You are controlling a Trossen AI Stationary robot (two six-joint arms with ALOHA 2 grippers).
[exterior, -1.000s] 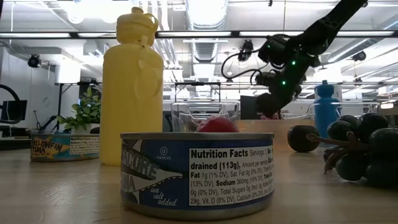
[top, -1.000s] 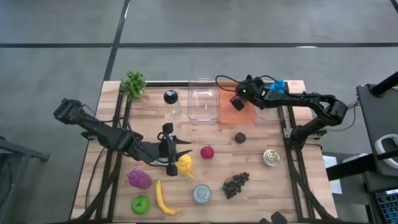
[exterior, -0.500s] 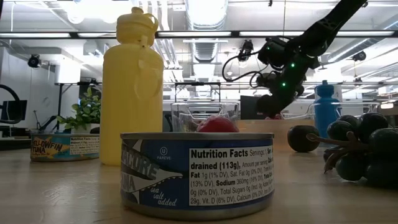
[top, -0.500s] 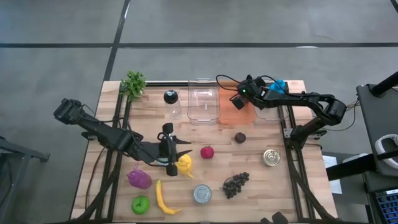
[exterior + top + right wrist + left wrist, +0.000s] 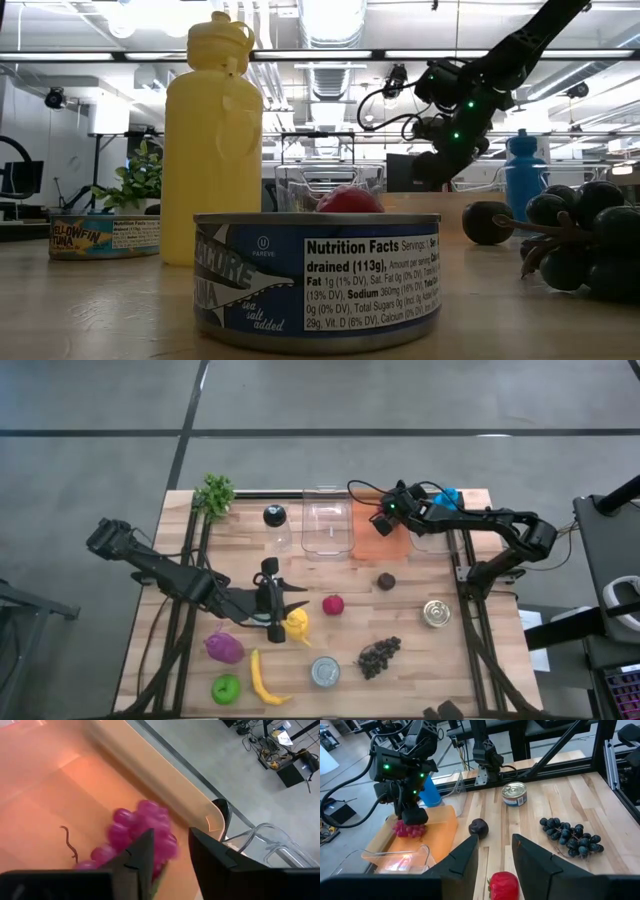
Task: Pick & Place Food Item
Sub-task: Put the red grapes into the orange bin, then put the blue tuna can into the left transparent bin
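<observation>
A pink grape bunch (image 5: 409,828) lies in the orange tray (image 5: 392,546) at the table's far right. My right gripper (image 5: 383,527) hangs just above it, fingers open. In the right wrist view the bunch (image 5: 145,822) shows blurred just past the fingertips (image 5: 171,834), on the tray floor near its corner. My left gripper (image 5: 298,598) waits open over the table's middle, with nothing between its fingers (image 5: 495,840). A red fruit (image 5: 503,885) sits on the wood just ahead of it.
A clear tub (image 5: 328,528) stands left of the tray, with a blue bottle (image 5: 447,496) on the tray's other side. A dark plum (image 5: 386,581), a tuna can (image 5: 436,613), dark grapes (image 5: 379,656), a second can (image 5: 324,672), a yellow bottle (image 5: 297,625), a banana (image 5: 262,678) and other fruit lie nearer.
In the low view the pink bunch that showed at my right gripper's fingertips is gone from there. It has been let go and has dropped into the orange tray. The gripper itself has stayed where it was.
</observation>
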